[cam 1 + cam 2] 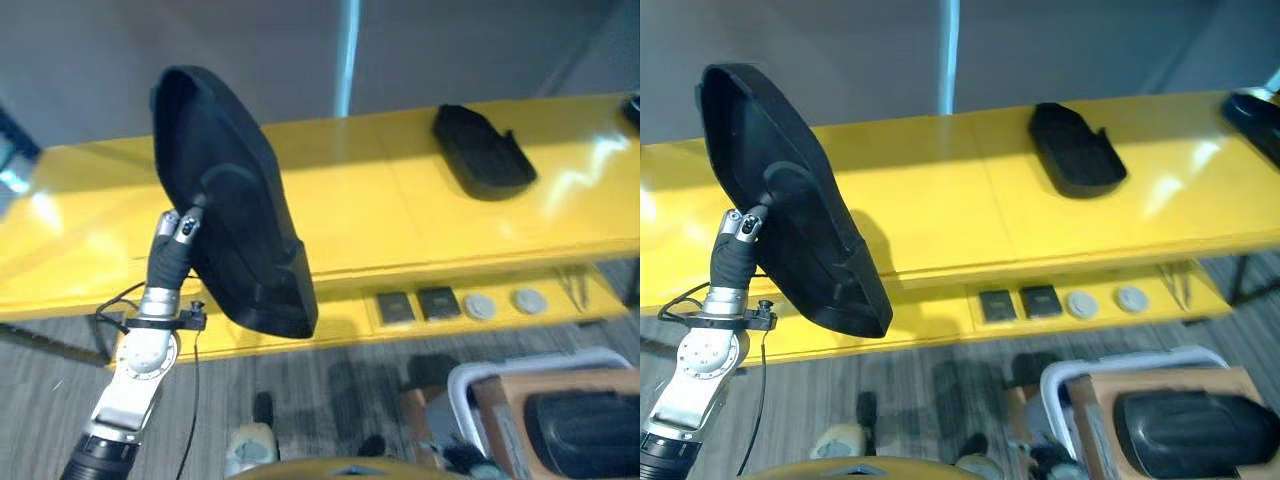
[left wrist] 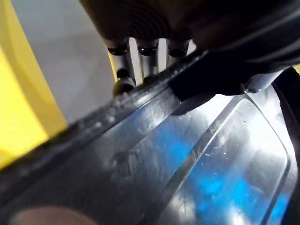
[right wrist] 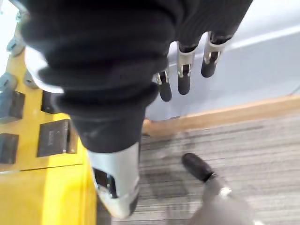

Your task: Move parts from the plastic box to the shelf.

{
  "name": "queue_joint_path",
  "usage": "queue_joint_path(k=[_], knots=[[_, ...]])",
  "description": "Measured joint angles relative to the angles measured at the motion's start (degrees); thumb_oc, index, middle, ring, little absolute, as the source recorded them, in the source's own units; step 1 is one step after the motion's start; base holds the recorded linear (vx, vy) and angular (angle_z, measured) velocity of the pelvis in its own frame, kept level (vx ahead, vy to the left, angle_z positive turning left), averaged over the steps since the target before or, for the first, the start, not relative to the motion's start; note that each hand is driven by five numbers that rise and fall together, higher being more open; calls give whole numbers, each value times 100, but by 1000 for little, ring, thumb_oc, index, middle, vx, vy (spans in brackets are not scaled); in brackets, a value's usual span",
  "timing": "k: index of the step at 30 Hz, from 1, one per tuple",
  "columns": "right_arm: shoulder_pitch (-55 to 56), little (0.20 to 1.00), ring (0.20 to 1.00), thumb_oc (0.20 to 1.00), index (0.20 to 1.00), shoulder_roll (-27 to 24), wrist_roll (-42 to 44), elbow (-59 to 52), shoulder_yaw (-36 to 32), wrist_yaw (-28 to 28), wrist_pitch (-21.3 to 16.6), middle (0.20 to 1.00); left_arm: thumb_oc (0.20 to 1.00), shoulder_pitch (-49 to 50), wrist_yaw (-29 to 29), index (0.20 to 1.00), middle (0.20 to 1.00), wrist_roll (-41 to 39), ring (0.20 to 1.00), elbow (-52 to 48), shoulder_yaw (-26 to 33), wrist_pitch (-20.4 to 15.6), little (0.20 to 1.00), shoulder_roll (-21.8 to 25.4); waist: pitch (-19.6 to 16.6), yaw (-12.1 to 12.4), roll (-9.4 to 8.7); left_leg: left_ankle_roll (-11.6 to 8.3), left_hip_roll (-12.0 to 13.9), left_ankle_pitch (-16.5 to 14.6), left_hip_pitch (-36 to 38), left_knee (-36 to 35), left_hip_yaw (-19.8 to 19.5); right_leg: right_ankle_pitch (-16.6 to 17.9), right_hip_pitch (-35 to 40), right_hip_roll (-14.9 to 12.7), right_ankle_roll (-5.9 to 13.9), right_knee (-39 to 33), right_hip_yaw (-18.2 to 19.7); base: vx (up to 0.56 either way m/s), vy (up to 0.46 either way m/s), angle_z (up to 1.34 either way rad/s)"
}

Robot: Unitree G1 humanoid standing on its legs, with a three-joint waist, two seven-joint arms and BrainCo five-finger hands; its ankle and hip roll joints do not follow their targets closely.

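At the left of the frame, the left hand (image 1: 180,232) grips a big black part (image 1: 235,200) by its rim over the yellow shelf (image 1: 380,200); it looks stiff, light, slippery. The right hand (image 3: 183,70) hangs with fingers relaxed.

A silver-grey left arm (image 1: 135,375) with a round joint is seen; the left hand (image 1: 172,250) is sheathed in dark ribbed cover, as is the right hand (image 3: 122,61), with silver, dark-tipped fingers (image 3: 184,70).
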Motion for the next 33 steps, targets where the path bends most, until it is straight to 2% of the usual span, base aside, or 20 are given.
queue_joint_path(k=[1, 2, 4, 7, 9, 10, 11, 12, 13, 15, 16, 18, 19, 20, 22, 25, 27, 30, 31, 33], knots=[[24, 1000, 1000, 1000, 1000, 46, 0, 53, 2, 17, 37, 1000, 200, 2, -13, 200, 200, 2, 200, -110, 66, 3, 200, 63, -29, 194, 33, 23, -34, 193, -32, -26, 190, -23, 15, -23, 93, 14, -2, 309, 230, 32], [22, 1000, 1000, 1000, 1000, 168, -2, 59, -2, 94, 72, 1000, 200, -42, -26, 200, 200, 29, 200, -131, 161, 3, 200, 157, -59, 130, -20, 25, -169, 282, -41, 1, 100, -4, 154, -141, 209, -38, -139, 289, 251, 37], [41, 1000, 1000, 1000, 1000, 340, -27, 79, -22, 215, 131, 1000, 200, -44, -11, 200, 200, 61, 200, -121, 288, 57, 200, 173, -153, 147, -176, 136, -422, 388, 192, -217, -29, 18, 187, -351, 310, 74, -37, 241, 224, 35], [-4, 1000, 1000, 1000, 1000, 392, -2, 62, -485, 245, 151, 1000, 200, -175, -8, 200, 200, 67, 200, -139, 393, 174, 200, 192, -225, 95, -296, 357, -796, 318, 420, -350, -67, -8, 197, -824, 440, 669, 81, 213, 283, 25], [-112, 1000, 1000, 1000, 1000, 321, 27, -193, -461, 248, 110, 1000, 200, -503, -10, 200, 200, 67, 200, -124, 276, 240, 200, 257, -184, -176, -169, 583, -976, 196, 616, -335, -254, -53, -313, -1508, 520, 2414, 641, 148, 192, 46], [-175, 1000, 1000, 1000, 1000, 333, 35, -175, -443, 248, 108, 1000, 200, -667, -12, 200, 200, 68, 200, -110, 175, 245, 200, 336, -167, -229, -161, 645, -1047, 154, 674, -352, -295, -102, -655, -1768, 585, 3141, 932, 69, -66, 41], [-306, 1000, 1000, 1000, 1000, 444, 34, -172, -339, 256, 139, 1000, 200, -856, -31, 200, 200, 70, 200, -69, 16, 236, 200, 474, -174, -317, -183, 672, -1113, 116, 694, -354, -296, -350, -1156, -1844, 727, 3667, 1544, 88, -145, 27], [-343, 1000, 1000, 1000, 1000, 450, 29, -195, -291, 266, 138, 1000, 200, -904, -60, 200, 200, 71, 200, -26, -45, 233, 200, 537, -174, -392, -180, 654, -1121, 106, 700, -369, -257, -445, -1375, -1834, 695, 3479, 1645, 90, -150, 5], [-401, 1000, 1000, 1000, 1000, 453, 26, -228, -174, 262, 135, 1000, 200, -899, -103, 200, 200, 72, 200, 43, -82, 230, 200, 624, -169, -382, -179, 619, -1123, 80, 692, -370, -161, -491, -1507, -1753, 644, 3040, 1648, 134, -153, -28], [-442, 1000, 1000, 1000, 1000, 519, 15, -310, -94, 262, 128, 1000, 200, -846, -168, 200, 200, 75, 200, 275, -72, 280, 200, 711, -194, -417, -265, 602, -1133, 52, 702, -369, -111, -416, -1606, -1422, 662, 1975, 1658, 217, -183, -19], [-403, 1000, 1000, 1000, 1000, 541, 16, -396, -88, 267, 139, 1000, 200, -847, -182, 200, 200, 117, 200, 438, -80, 292, 200, 701, -178, -480, -264, 478, -1144, -68, 744, -372, -188, -320, -1670, -1223, 687, 1624, 1842, 221, -166, 5], [-377, 1000, 1000, 1000, 1000, 614, 14, -408, -51, 265, 143, 1000, 200, -850, -194, 200, 200, 124, 200, 734, -72, 327, 200, 697, -221, -546, -336, 460, -1142, -81, 770, -374, -269, -120, -1537, -757, 652, 917, 2714, 202, -161, 20], [-306, 1000, 1000, 1000, 1000, 678, 17, -411, -64, 262, 131, 1000, 200, -842, -253, 200, 200, 158, 200, 854, -60, 367, 200, 699, -242, -618, -377, 449, -1154, -77, 798, -374, -306, 15, -1471, -642, 587, 739, 2857, 263, -226, 21], [-240, 1000, 1000, 1000, 1000, 671, 4, -423, -29, 263, 142, 1000, 200, -680, -299, 200, 200, 155, 200, 986, -52, 446, 200, 643, -281, -626, -396, 348, -1114, -143, 941, -407, -278, 352, -1341, -607, 338, 632, 2766, 219, -198, 2], [-110, 1000, 1000, 1000, 1000, 558, -3, -608, 170, 292, 137, 1000, 200, -456, -374, 200, 200, 90, 200, 1063, -8, 554, 200, 425, -356, -687, -284, 239, -946, -213, 965, -409, -296, 649, -1207, -430, 234, 424, 2699, 132, -135, -8], [-31, 1000, 1000, 1000, 1000, 450, -154, -630, 165, 437, 123, 1000, 200, -353, -494, 200, 200, 32, 200, 1106, -5, 668, 200, 318, -415, -740, -111, 96, -625, -142, 949, -374, -305, 857, -1032, -32, 47, -73, 2623, 62, -92, -9], [-38, 1000, 1000, 1000, 1000, 428, -158, -646, 162, 464, 118, 1000, 200, -406, -520, 200, 200, -82, 200, 1279, 1, 810, 200, 240, -422, -858, -46, 76, -394, -126, 953, -374, -328, 827, -1038, 216, -116, -72, 2570, 39, -64, -8], [-65, 1000, 1000, 1000, 1000, 428, -155, -643, 183, 476, 117, 1000, 200, -835, -595, 200, 200, -268, 200, 1764, -60, 978, 200, 96, -419, -1005, -37, 32, -187, -116, 940, -374, -306, 740, -1085, 430, -202, -72, 2578, 13, -44, -9], [-54, 1000, 1000, 1000, 1000, 417, -154, -645, 211, 483, 114, 1000, 200, -1098, -632, 200, 200, -325, 200, 2003, -117, 1027, 200, 41, -417, -1014, -21, -91, -134, -108, 905, -375, -307, 732, -1113, 467, -234, -73, 2567, 1, -55, -8], [-102, 1000, 1000, 1000, 1000, 397, -152, -654, 290, 492, 106, 1000, 200, -1609, -631, 200, 200, -481, 200, 2427, -278, 1145, 200, -13, -414, -1014, -3, -111, -99, -99, 791, -376, -305, 737, -1214, 495, -250, -72, 2575, -35, -19, -5]])
